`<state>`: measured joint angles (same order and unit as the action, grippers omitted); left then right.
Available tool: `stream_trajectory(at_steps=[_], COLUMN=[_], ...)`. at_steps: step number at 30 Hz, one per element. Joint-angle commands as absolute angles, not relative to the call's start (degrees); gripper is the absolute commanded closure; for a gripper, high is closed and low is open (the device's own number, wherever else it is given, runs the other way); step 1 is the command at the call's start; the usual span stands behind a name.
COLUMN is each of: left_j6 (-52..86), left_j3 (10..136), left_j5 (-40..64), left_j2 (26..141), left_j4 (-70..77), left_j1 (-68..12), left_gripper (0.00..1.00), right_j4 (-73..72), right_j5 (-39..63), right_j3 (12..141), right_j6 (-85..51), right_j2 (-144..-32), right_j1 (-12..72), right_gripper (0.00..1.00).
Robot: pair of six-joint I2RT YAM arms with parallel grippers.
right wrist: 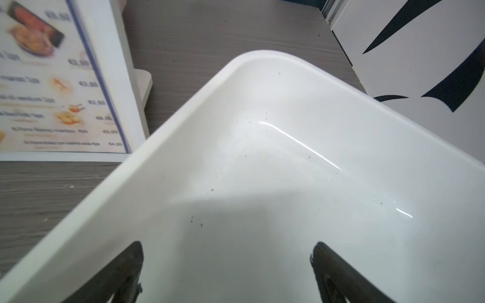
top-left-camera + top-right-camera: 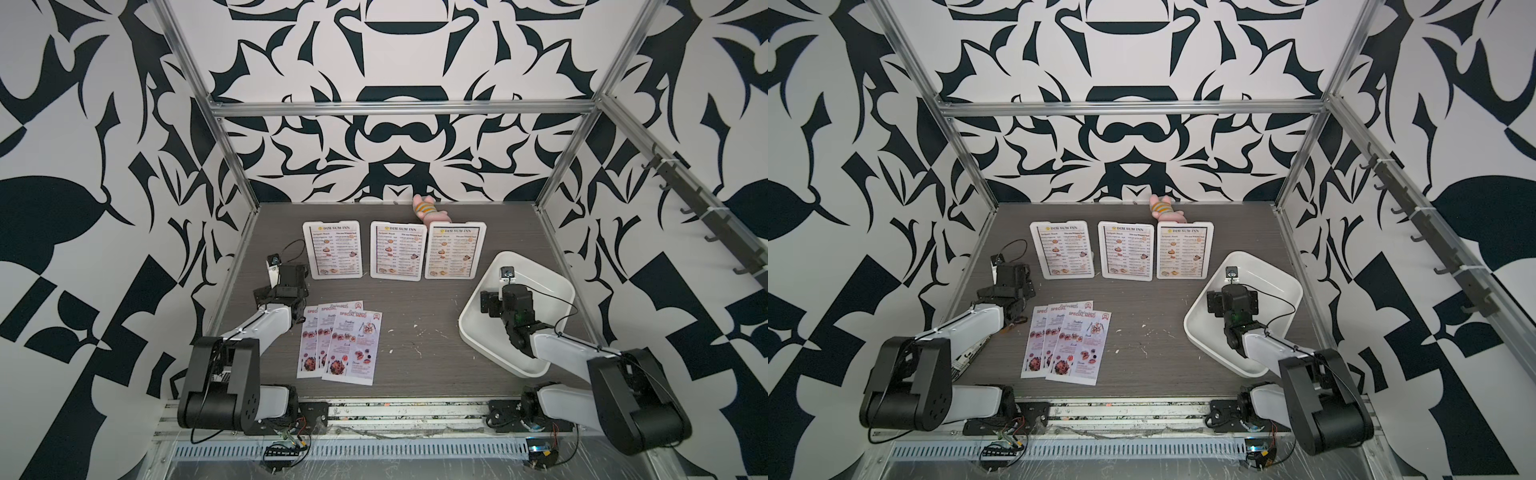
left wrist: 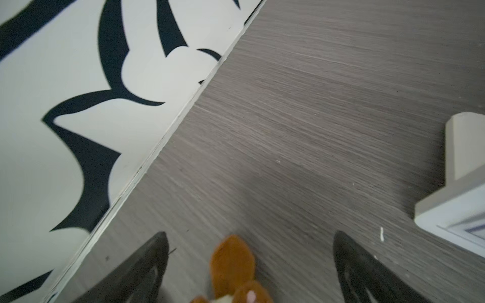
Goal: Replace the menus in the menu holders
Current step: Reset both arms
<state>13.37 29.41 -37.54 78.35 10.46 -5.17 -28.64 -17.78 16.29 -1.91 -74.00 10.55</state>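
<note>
Three white menu holders (image 2: 306, 249) (image 2: 374, 249) (image 2: 481, 249) stand in a row at the back, and both top views show them, each with a white "DIM SUM INN" menu (image 2: 334, 251) inside. Three pink "SPECIAL MENU" menus (image 2: 340, 345) (image 2: 1067, 345) lie fanned on the table at the front left. My left gripper (image 3: 250, 233) is open, low over the table left of the leftmost holder, whose foot (image 3: 462, 147) shows beside it. My right gripper (image 1: 228, 242) hangs open and empty over the white tray (image 1: 183, 110), next to the rightmost holder (image 1: 115, 78).
A brown plush toy (image 3: 232, 262) lies on the table between the left fingers, apart from both. A pink plush toy (image 2: 428, 210) rests against the back wall behind the holders. The large tray (image 2: 552, 291) fills the right side. The patterned wall (image 3: 78, 131) runs close to the left gripper.
</note>
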Motion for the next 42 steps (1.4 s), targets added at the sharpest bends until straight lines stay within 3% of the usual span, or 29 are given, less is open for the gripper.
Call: stream_trajectory(at_steps=[1, 4, 7, 10, 12, 15, 25, 29, 30, 32, 33, 35, 37, 42], left_j6=[6.19, 4.96, 3.98, 6.97, 5.12, 6.28, 5.88, 5.87, 5.89, 5.89, 5.88, 5.87, 5.85, 5.88], left_j3=[24.78, 22.62, 17.47, 20.82, 19.29, 20.74, 20.31, 20.3, 20.3, 20.3, 20.3, 20.28, 20.31, 20.3], left_j5=[-30.59, -24.5, -22.71, -21.59, -22.29, -21.66, -21.75, -21.74, -21.71, -21.78, -21.76, -21.73, -21.71, -21.79], left_j2=[80.2, 83.55, 91.84, 87.46, 90.7, 88.21, 89.08, 89.07, 89.05, 89.03, 89.06, 89.13, 89.1, 89.11], left_j4=[37.13, 46.16, 65.49, 50.87, 59.83, 52.29, 54.84, 54.73, 54.8, 54.76, 54.69, 54.76, 54.74, 54.67], left_j1=[-4.42, -2.57, -1.17, -0.85, -0.8, -0.84, -0.72, -0.7, -0.76, -0.77, -0.77, -0.7, -0.75, -0.7], left_gripper=[0.01, 0.01, 0.01, 0.01, 0.0, 0.0, 0.01, 0.01, 0.01, 0.0, 0.01, 0.01, 0.01, 0.01], right_j4=[-44.66, -49.65, -60.54, -53.4, -53.51, -53.67, -53.72, -69.41, -72.22, -64.79, -54.59, -56.91, -59.23, -52.1], right_j5=[-16.44, -16.73, -16.83, -17.29, -18.97, -19.01, -14.76, -6.69, -8.62, -23.13, -24.12, -10.67, -4.23, -12.5], right_j3=[18.75, 19.61, 17.82, 19.98, 19.55, 19.52, 19.7, 10.72, 9.84, 14.75, 19.18, 17.81, 16.05, 20.21], right_j6=[1.98, 2.18, 2.27, -0.02, -0.49, -0.51, 1.42, 4.39, 4.26, -0.85, -1.79, 1.89, 5.12, 1.15], right_j2=[-77.67, -83.63, -90.51, -89.12, -88.77, -88.82, -89.0, -88.55, -89.39, -90.1, -89.2, -88.69, -88.34, -88.61], right_j1=[10.31, 9.45, 8.64, 7.39, 7.39, 7.45, 7.63, 8.25, 8.18, 8.17, 8.22, 7.31, 7.38, 6.97], right_gripper=[0.02, 0.02, 0.01, 0.01, 0.01, 0.01, 0.0, 0.01, 0.01, 0.0, 0.0, 0.0, 0.0, 0.0])
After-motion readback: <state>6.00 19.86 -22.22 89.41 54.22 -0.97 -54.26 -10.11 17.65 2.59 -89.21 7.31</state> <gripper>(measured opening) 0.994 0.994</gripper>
